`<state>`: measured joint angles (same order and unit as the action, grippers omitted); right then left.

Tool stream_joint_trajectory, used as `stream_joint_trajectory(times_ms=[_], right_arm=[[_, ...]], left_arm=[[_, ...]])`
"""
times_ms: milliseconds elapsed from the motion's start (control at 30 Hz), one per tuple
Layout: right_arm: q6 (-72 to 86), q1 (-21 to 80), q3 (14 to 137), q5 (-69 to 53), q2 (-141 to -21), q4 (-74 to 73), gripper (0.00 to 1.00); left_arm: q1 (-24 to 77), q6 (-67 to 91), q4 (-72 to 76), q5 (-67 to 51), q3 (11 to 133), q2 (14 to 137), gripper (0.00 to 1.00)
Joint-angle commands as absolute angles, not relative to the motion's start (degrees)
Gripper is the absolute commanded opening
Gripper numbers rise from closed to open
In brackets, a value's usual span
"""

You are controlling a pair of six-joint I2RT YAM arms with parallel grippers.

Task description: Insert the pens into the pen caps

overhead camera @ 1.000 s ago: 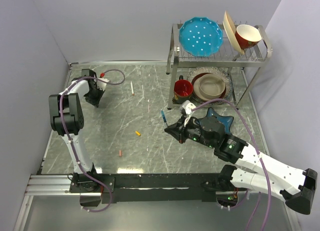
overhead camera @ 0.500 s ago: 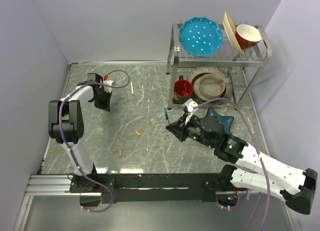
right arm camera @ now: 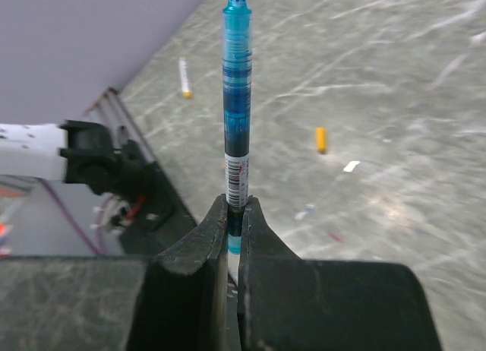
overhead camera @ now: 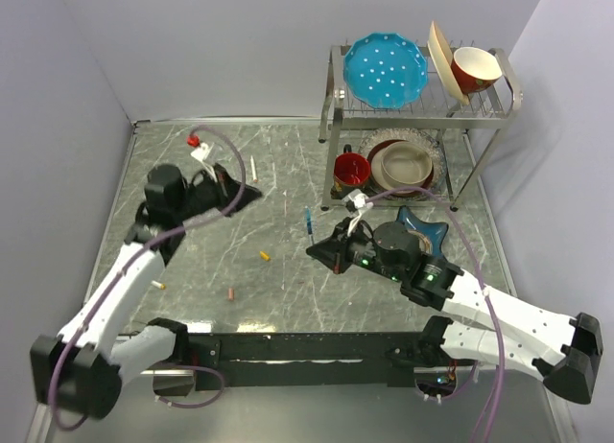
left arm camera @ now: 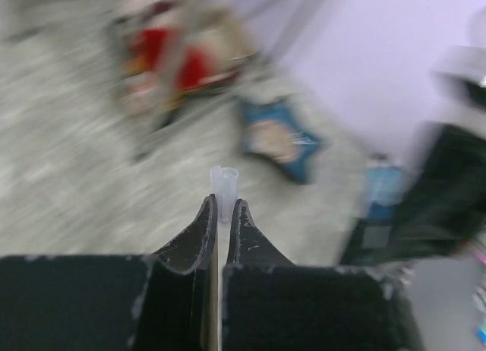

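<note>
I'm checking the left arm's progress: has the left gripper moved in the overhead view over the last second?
Yes. The left gripper has swung right, toward the dish rack, and now sits just near of the loose white pen.

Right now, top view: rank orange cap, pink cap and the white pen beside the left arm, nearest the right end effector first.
1. Orange cap: just left of the right end effector.
2. Pink cap: farther left, toward the near edge.
3. White pen: far left, beside the left arm.

The top camera looked down from behind over the whole table (overhead camera: 288, 174). Wrist cameras faced forward at close range; the left's blurred view seemingly shared the dish rack (overhead camera: 333, 98).
</note>
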<state>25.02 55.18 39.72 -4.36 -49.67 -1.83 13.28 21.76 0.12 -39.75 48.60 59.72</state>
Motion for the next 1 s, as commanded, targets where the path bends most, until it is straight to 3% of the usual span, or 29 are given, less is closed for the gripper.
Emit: stream_joint_trajectory(times_ms=[0, 300, 967], right_arm=[[30.8, 57.8, 38.1, -8.4, -52.6, 9.1, 0.0], [32.1, 62.9, 37.7, -9.1, -56.6, 19.5, 0.0], [31.4, 65.7, 39.5, -5.3, -57.8, 17.9, 0.0]], left_arm=[[22.4, 40.0, 28.6, -42.0, 39.1, 51.1, 0.01], [26.4, 50.8, 40.5, -32.0, 29.3, 41.1, 0.01], [26.5, 52.8, 38.4, -30.6, 27.8, 40.3, 0.01]])
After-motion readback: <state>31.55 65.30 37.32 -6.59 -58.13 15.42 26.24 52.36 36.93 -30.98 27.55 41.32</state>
